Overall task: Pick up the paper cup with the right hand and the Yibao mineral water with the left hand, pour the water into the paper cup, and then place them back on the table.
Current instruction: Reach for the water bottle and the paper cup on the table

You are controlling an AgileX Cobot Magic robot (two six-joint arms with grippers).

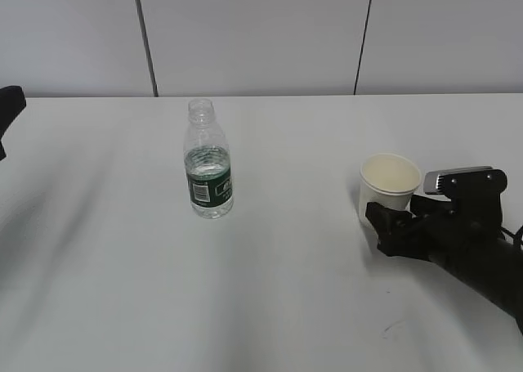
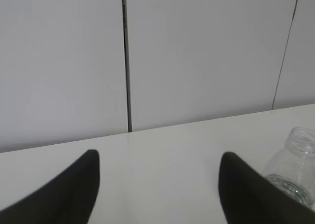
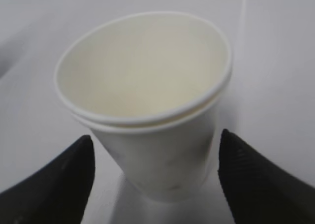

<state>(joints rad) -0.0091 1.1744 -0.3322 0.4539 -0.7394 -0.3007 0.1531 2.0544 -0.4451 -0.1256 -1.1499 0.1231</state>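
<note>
The paper cup stands upright on the white counter, right of the middle, with its cream inside showing and nothing in it. In the right wrist view a second rolled rim sits just under the top one, so two cups appear nested. The right gripper lies low on the counter just beside the cup, its jaws released and spread to either side of the cup's lower wall, with a gap visible between each finger and the paper.

The Yibao mineral water stands upright and capless left of the middle, well apart from the cup, with water reaching up to about its green label band.

The left gripper is released too, fingers wide apart, with the bottle's neck just to the right of the right-hand finger. Only a dark corner of the left arm shows at the exterior view's edge.
</note>
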